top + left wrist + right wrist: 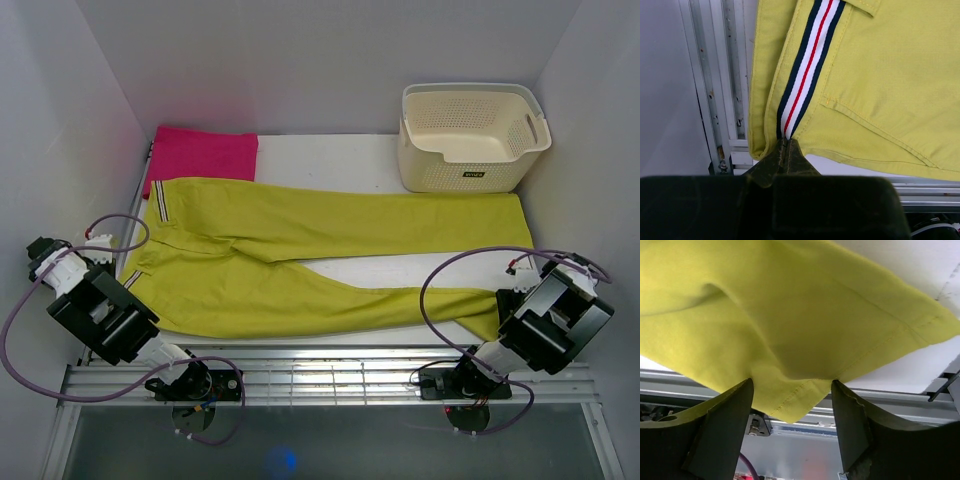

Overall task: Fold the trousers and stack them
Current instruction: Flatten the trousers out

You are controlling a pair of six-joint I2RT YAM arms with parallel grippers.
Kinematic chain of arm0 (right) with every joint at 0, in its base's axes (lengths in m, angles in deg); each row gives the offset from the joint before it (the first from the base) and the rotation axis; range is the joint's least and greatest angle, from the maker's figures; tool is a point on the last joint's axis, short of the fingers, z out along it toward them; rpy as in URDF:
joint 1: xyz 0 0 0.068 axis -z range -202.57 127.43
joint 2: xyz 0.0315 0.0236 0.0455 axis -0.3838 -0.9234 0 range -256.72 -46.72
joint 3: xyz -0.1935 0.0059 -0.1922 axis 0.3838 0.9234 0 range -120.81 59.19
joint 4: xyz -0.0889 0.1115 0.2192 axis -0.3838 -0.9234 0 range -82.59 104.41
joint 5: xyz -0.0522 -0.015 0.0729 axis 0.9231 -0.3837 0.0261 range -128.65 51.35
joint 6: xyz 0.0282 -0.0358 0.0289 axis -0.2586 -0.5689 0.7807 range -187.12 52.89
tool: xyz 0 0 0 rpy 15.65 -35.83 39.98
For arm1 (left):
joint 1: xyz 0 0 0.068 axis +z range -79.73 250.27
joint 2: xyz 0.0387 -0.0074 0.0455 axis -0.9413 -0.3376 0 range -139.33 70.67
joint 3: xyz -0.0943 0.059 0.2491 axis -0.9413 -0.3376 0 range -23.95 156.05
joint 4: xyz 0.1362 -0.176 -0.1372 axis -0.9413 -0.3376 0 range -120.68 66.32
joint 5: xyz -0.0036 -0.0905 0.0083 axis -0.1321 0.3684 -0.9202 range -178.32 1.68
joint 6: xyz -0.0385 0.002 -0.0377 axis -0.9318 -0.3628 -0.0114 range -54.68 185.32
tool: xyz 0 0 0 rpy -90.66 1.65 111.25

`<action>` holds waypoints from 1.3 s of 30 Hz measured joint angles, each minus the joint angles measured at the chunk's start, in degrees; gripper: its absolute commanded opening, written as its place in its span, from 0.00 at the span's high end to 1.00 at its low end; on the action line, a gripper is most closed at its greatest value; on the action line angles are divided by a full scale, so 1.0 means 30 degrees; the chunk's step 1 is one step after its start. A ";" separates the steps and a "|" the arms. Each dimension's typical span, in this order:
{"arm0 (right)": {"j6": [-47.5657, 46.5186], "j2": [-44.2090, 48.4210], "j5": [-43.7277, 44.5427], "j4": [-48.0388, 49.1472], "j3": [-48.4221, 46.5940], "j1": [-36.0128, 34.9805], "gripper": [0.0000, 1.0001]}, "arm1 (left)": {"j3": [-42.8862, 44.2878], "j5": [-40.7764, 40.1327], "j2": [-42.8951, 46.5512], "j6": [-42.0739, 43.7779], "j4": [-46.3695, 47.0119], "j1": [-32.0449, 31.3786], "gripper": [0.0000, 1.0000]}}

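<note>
- Left tool pinches the trousers at their near waistband corner beside the stripe, likely to hold that end in place, then let go.
- Right tool, spread, straddles the near cuff, ready to close.
- Trousers lie flat on the surface, waist left, 2 legs rightward.

I saw the trousers spread across the tabletop, waistband left, legs right; the folded cloth sat behind-left, the basket behind-right.
</note>
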 measured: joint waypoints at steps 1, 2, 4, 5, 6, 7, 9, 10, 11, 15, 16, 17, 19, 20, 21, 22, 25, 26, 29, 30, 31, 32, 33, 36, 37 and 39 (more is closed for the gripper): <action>0.0124 -0.0029 0.0058 0.0087 0.0000 0.0022 0.38 | -0.0022 0.0007 0.0000 -0.0007 0.0007 0.0000 1.00; 0.0233 -0.0138 0.0211 0.0284 -0.0007 0.0058 0.46 | -0.0051 0.0007 0.0007 -0.0022 0.0044 0.0000 1.00; 0.0393 -0.0459 0.0627 0.0656 -0.0138 0.0117 0.73 | -0.0051 0.0007 0.0007 -0.0073 0.0080 0.0000 1.00; 0.0430 -0.0663 0.0852 0.0801 -0.0262 0.0138 0.81 | -0.0051 0.0007 0.0007 -0.0109 0.0095 0.0000 1.00; 0.0386 -0.0976 0.1151 0.0933 -0.0452 0.0168 0.87 | -0.0051 0.0007 0.0007 -0.0146 0.0102 0.0000 1.00; 0.0350 -0.1355 0.1355 0.0896 -0.0765 0.0211 0.92 | -0.0051 0.0007 0.0000 -0.0219 0.0087 0.0000 1.00; 0.0219 -0.2055 0.1501 0.0627 -0.1370 0.0284 0.92 | -0.0044 0.0036 -0.0080 -0.0321 0.0029 0.0000 1.00; 0.0117 -0.2412 0.1559 0.0510 -0.1741 0.0284 0.92 | -0.0036 0.0036 -0.0160 -0.0386 0.0015 0.0000 1.00; -0.0007 -0.2710 0.1559 0.0488 -0.2127 0.0284 0.92 | 0.0015 0.0051 -0.0255 -0.0452 -0.0058 0.0000 1.00; -0.0831 -0.3366 0.1202 0.0466 -0.4255 0.0270 0.92 | 0.0532 0.0102 -0.0772 -0.0714 -0.0423 0.0000 1.00; -0.1224 -0.3366 0.0969 0.0262 -0.5071 0.0270 0.92 | 0.0627 0.0102 -0.0823 -0.0772 -0.0503 -0.0007 1.00; -0.1501 -0.3337 0.0801 -0.0036 -0.5654 0.0248 0.92 | 0.0707 0.0146 -0.0838 -0.0794 -0.0685 -0.0007 1.00; -0.2368 -0.3235 0.0364 -0.0831 -0.7038 0.0189 0.92 | 0.0940 0.0270 -0.0838 -0.0809 -0.1195 -0.0029 1.00; -0.2732 -0.3126 0.0168 -0.1158 -0.7533 0.0153 0.92 | 0.1071 0.0328 -0.0838 -0.0801 -0.1377 -0.0036 1.00; -0.3184 -0.2936 -0.0095 -0.1596 -0.8058 0.0095 0.92 | 0.1290 0.0437 -0.0838 -0.0787 -0.1625 -0.0051 1.00; -0.3534 -0.2739 -0.0291 -0.1953 -0.8437 0.0029 0.92 | 0.1486 0.0525 -0.0831 -0.0780 -0.1800 -0.0058 1.00; -0.4743 -0.1734 -0.0597 -0.2528 -0.9071 -0.0488 0.92 | 0.2098 0.0852 -0.0831 -0.0772 -0.2149 -0.0087 1.00; -0.4962 -0.1515 -0.0576 -0.2528 -0.9085 -0.0743 0.92 | 0.2317 0.0984 -0.0831 -0.0780 -0.2171 -0.0102 1.00; -0.5304 -0.1632 0.0000 -0.2455 -0.9085 -0.2135 0.92 | 0.2820 0.1107 -0.0896 -0.0852 -0.2171 -0.0211 1.00; -0.5304 -0.1945 0.0248 -0.2339 -0.9056 -0.2616 0.92 | 0.2922 0.1107 -0.0984 -0.0838 -0.2142 -0.0226 1.00; -0.5304 -0.2361 0.0503 -0.2171 -0.9012 -0.3133 0.92 | 0.2943 0.1093 -0.1064 -0.0809 -0.2091 -0.0248 1.00; -0.5289 -0.2747 0.0707 -0.2069 -0.9005 -0.3512 0.92 | 0.2922 0.1064 -0.1129 -0.0729 -0.2040 -0.0248 1.00; -0.5275 -0.3242 0.0991 -0.1880 -0.8990 -0.3847 0.92 | 0.2856 0.0998 -0.1209 -0.0561 -0.2033 -0.0248 1.00; -0.5268 -0.4379 0.1727 -0.1384 -0.8925 -0.4175 0.79 | 0.2412 0.0721 -0.1224 0.0051 -0.1967 -0.0240 1.00; -0.5297 -0.4670 0.2040 -0.1202 -0.8845 -0.4182 0.71 | 0.2215 0.0619 -0.1224 0.0335 -0.1974 -0.0248 0.96; -0.5428 -0.4947 0.2688 -0.1005 -0.8750 -0.4167 0.42 | 0.1872 0.0408 -0.1217 0.1027 -0.2106 -0.0240 0.70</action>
